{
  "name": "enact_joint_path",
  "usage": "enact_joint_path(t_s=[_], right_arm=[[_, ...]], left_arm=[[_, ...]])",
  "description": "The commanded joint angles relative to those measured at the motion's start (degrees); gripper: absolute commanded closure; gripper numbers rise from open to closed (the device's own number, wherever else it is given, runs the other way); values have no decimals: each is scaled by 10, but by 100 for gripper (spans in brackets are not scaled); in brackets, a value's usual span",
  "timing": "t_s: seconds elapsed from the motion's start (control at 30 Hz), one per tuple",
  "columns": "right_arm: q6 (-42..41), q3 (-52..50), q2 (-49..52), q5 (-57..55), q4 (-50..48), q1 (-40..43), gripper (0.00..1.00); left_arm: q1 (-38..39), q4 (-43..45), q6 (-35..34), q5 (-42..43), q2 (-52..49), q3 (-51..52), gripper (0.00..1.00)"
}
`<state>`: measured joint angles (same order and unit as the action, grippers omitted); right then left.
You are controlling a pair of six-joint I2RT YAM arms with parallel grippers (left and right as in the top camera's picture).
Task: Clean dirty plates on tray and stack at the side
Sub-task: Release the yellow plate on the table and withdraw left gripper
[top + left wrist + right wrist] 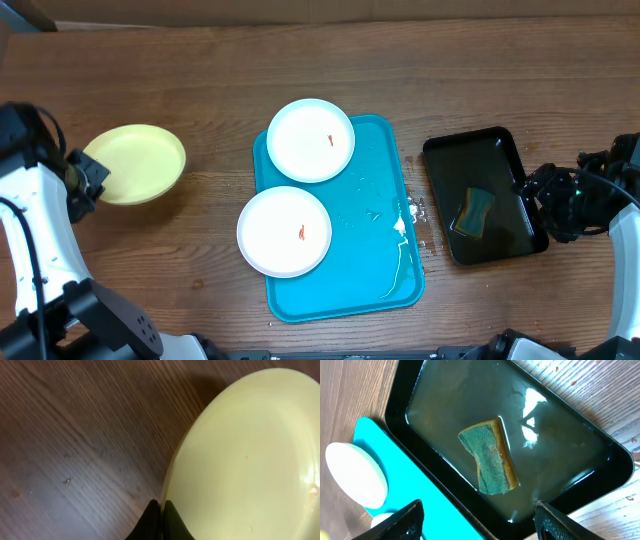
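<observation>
The blue tray (pixel 370 230) lies mid-table with two white plates on it: one at the back (pixel 311 140) and one at the front left (pixel 284 231), each with a small red smear. The yellow-green plate (pixel 135 163) is held above the wood to the left of the tray. My left gripper (pixel 85 172) is shut on its left rim; the left wrist view shows the closed fingers (pixel 162 510) at the plate's edge (pixel 250 460). My right gripper (pixel 535 195) is open and empty over the black tray's right side, its fingers (pixel 480 520) wide apart to the right of the sponge (pixel 490 457).
The black glossy tray (pixel 470 137) stands to the right of the blue tray and holds water and a green-yellow sponge (pixel 474 212). White foam and wet streaks (pixel 402 225) lie on the blue tray's right edge. The black tray's rim (pixel 400 405) stands a little apart from the blue tray (pixel 395 460).
</observation>
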<state>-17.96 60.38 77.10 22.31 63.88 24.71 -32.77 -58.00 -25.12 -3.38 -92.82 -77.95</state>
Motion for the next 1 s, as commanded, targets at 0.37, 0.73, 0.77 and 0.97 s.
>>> enact_joint_path(t_s=[0.37,0.73,0.77,0.97], right_arm=[[4,8,-5,5,-1,1,28],[5,8,-5,5,2,1,28],[5,8,-5,5,3,1,28],[35,8,-5,18,11,0,28]], left_arm=[[-10,100,45,-10,3,96,89],[26,37,114,189,12,38,53],[44,23,130,202,14,30,51],[204,-45,236,200,22,20,38]])
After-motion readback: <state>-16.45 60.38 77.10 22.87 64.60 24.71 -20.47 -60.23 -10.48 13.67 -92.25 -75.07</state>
